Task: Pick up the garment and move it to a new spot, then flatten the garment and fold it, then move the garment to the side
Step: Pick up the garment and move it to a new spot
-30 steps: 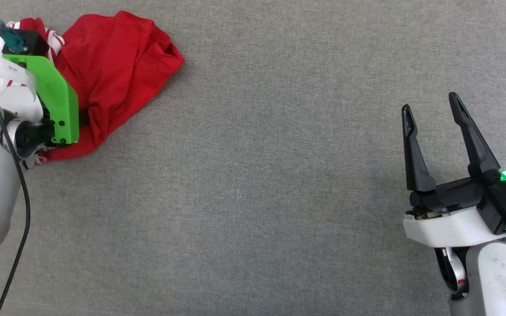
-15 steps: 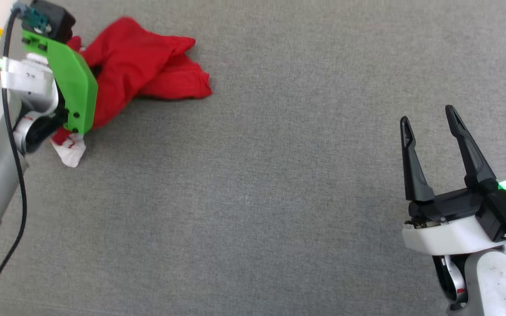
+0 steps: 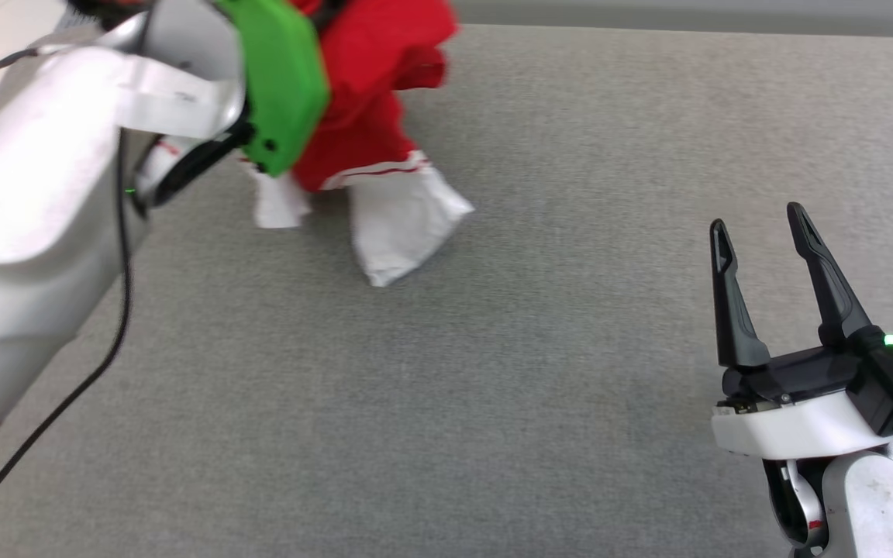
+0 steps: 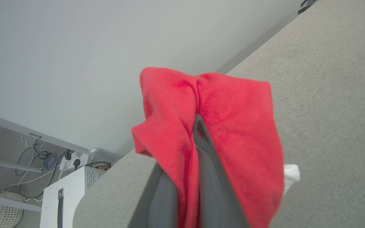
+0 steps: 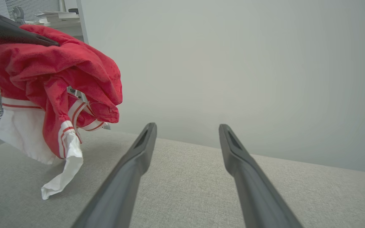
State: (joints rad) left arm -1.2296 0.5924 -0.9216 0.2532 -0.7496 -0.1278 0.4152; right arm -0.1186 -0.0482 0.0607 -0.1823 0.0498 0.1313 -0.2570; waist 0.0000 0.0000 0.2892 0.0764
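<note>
Lift-off: the left hand (image 4: pixel 196 131), clamped tight on a bunch of red cloth, has hauled the shirt (image 3: pixel 369 93) up off the gray surface (image 3: pixel 493 387), where it lay crumpled 1 s ago at approx. 10 o'clock in the head view. It now hangs at 11-12 o'clock. One white sleeve (image 3: pixel 404 225) trails down, its tip apparently brushing the surface. The right hand (image 3: pixel 756 218) waits at 4 o'clock, fingers spread & empty, well apart from the shirt. Pick-up looks done, carry to a new spot seems underway; flattening, fold & move aside not yet begun.
</note>
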